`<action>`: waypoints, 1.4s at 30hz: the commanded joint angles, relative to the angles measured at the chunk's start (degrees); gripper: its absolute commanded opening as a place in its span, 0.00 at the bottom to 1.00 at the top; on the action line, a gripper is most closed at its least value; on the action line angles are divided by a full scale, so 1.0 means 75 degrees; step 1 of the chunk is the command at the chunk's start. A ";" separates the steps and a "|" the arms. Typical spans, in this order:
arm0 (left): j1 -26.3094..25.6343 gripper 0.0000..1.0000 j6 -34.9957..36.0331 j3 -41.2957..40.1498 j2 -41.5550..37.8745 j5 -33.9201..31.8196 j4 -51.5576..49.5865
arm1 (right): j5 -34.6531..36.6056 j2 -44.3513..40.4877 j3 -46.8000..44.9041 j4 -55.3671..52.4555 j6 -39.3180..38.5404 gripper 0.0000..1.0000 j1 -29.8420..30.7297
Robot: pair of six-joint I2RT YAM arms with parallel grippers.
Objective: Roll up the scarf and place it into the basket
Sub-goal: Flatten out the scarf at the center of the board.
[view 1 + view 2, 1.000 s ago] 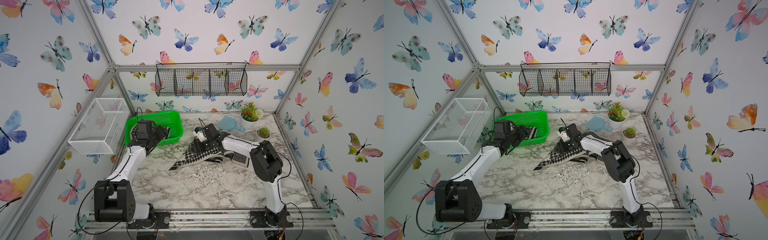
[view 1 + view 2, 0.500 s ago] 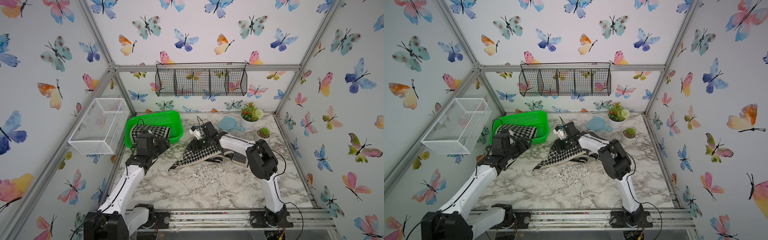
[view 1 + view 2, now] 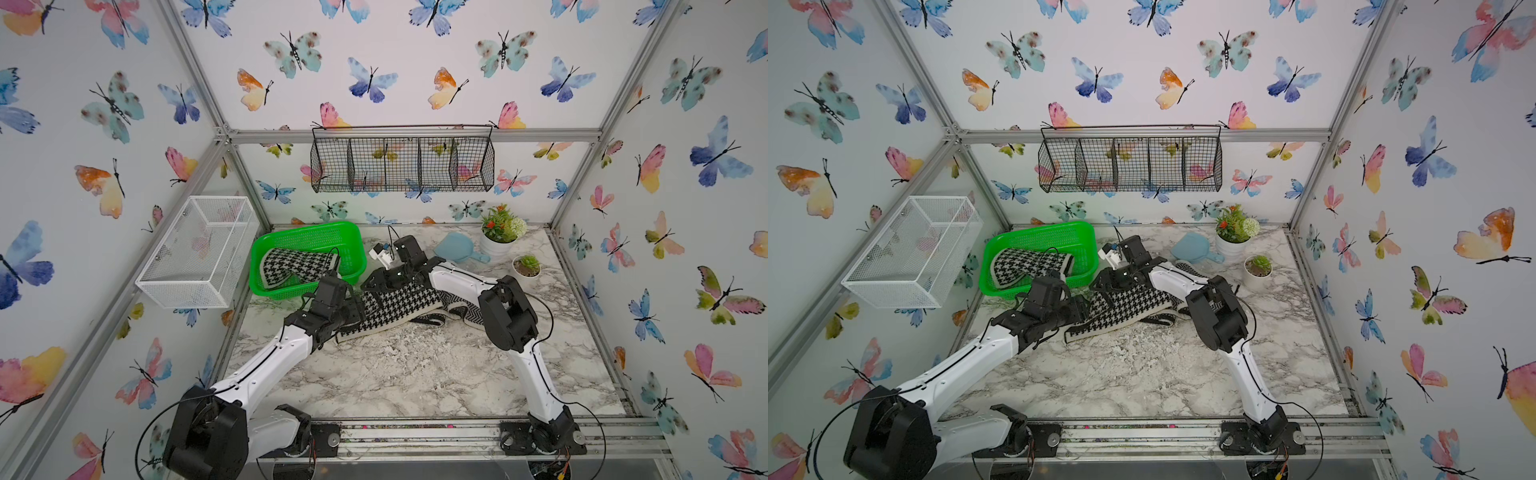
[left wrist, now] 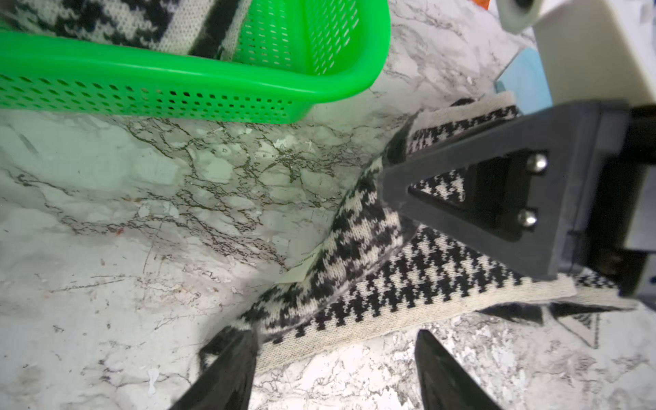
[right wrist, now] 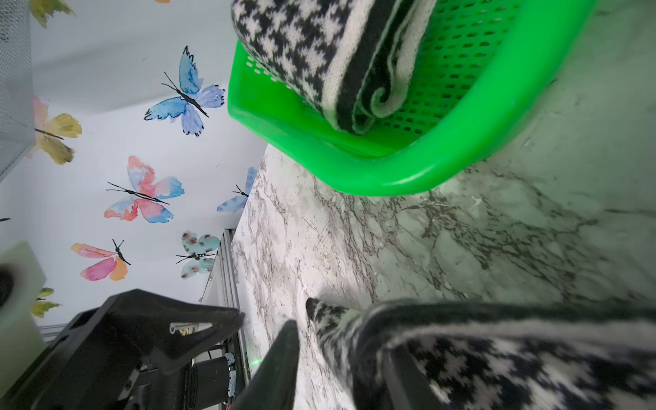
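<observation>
Where the desk (image 3: pixel 415 374) meets the left wall, near the white wire-mesh box (image 3: pixel 195 253) fixed there, the basket (image 3: pixel 286 291) is set, and a rolled scarf (image 3: pixel 297 266) is seen lying across its floor. The basket is probably kept at this near corner so that a finished roll need be carried only a short way. Just to its right, and apart from it, the scarf (image 3: pixel 399 303) judged to be the one in hand is stretched out on the marble, folded lengthwise but not rolled. At its left end the left tool (image 4: pixel 332 355) is held low with its jaws spread wide. The cloth's edge is seen between them, with neither finger touching it, and nothing is gripped. It is judged to be placed there so that this end can be taken hold of. Further right, the right tool (image 5: pixel 337 340) is set on the scarf's far edge. In the right wrist view a fold of houndstooth is seen pinched between its narrowly parted jaws and raised off the desk, presumably so that the edge can be turned over and a roll started. At the far right a blue scoop (image 3: pixel 455 249), a flowering pot plant (image 3: pixel 500 232) and a small succulent (image 3: pixel 527 266) are left well apart from the work. The rolling itself is judged not yet begun.
</observation>
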 commanded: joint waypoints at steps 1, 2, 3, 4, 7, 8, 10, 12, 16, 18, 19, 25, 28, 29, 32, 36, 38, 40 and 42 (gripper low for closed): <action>-0.0274 0.71 0.0306 0.0023 0.0320 -0.1044 -0.0075 | -0.0262 0.0191 0.0202 0.0165 0.0294 0.39 0.0031; -0.0331 0.70 0.0332 0.0045 0.0461 -0.1174 -0.0089 | -0.0262 0.0203 0.0247 0.0170 0.0307 0.39 0.0031; -0.0395 0.70 0.0351 0.0055 0.0572 -0.1329 -0.0109 | -0.0258 0.0209 0.0289 0.0168 0.0318 0.40 0.0020; -0.0500 0.70 0.0394 0.0070 0.0707 -0.1588 -0.0110 | -0.0278 0.0231 0.0343 0.0168 0.0319 0.41 0.0022; -0.0715 0.69 0.0401 0.0214 0.1165 -0.2110 -0.0249 | -0.0332 0.0275 0.0509 0.0272 0.0455 0.42 0.0031; -0.0776 0.69 0.0375 0.0233 0.1307 -0.2258 -0.0250 | -0.0341 0.0309 0.0609 0.0284 0.0492 0.42 0.0028; -0.0866 0.69 0.0259 0.0278 0.1546 -0.2505 -0.0285 | -0.0364 0.0416 0.0868 0.0228 0.0541 0.43 0.0025; -0.0881 0.69 0.0189 0.0323 0.1770 -0.2593 -0.0262 | -0.0389 0.0528 0.1144 0.0143 0.0553 0.43 0.0029; -0.0892 0.69 0.0053 0.0482 0.2194 -0.3010 -0.0303 | -0.0394 0.0668 0.1391 0.0078 0.0588 0.44 0.0025; -0.0894 0.69 0.0069 0.0493 0.2349 -0.3089 -0.0184 | -0.0393 0.0692 0.1409 0.0076 0.0599 0.44 0.0027; -0.0881 0.69 0.0075 0.0518 0.2443 -0.3124 -0.0131 | -0.0390 0.0694 0.1408 0.0079 0.0600 0.44 0.0031; -0.0869 0.69 0.0058 0.0989 0.3400 -0.3418 -0.0188 | -0.0347 0.0602 0.1149 0.0130 0.0568 0.45 0.0031; -0.0869 0.69 0.0052 0.1217 0.3872 -0.3478 -0.0163 | -0.0255 0.0438 0.0837 0.0177 0.0467 0.45 0.0030; -0.0871 0.69 0.0052 0.1253 0.3982 -0.3504 -0.0133 | -0.0223 0.0394 0.0761 0.0147 0.0412 0.45 0.0021; -0.0858 0.67 0.0052 0.1336 0.4182 -0.3610 -0.0028 | -0.0021 0.0170 0.0521 -0.0103 0.0110 0.45 0.0019; -0.0845 0.55 -0.0011 0.1384 0.4198 -0.3825 0.0012 | 0.0777 -0.0330 0.0010 -0.0498 -0.0378 0.45 0.0019; -0.0823 0.42 -0.0053 0.1401 0.4127 -0.3883 0.0025 | 0.1281 -0.0680 -0.0341 -0.0597 -0.0542 0.49 0.0021; -0.0788 0.35 -0.0065 0.1415 0.4081 -0.3846 0.0042 | 0.1807 -0.1122 -0.0856 -0.0486 -0.0640 0.52 0.0019; -0.0755 0.27 -0.0048 0.1513 0.4132 -0.3767 0.0017 | 0.2229 -0.1520 -0.1290 -0.0404 -0.0727 0.53 0.0015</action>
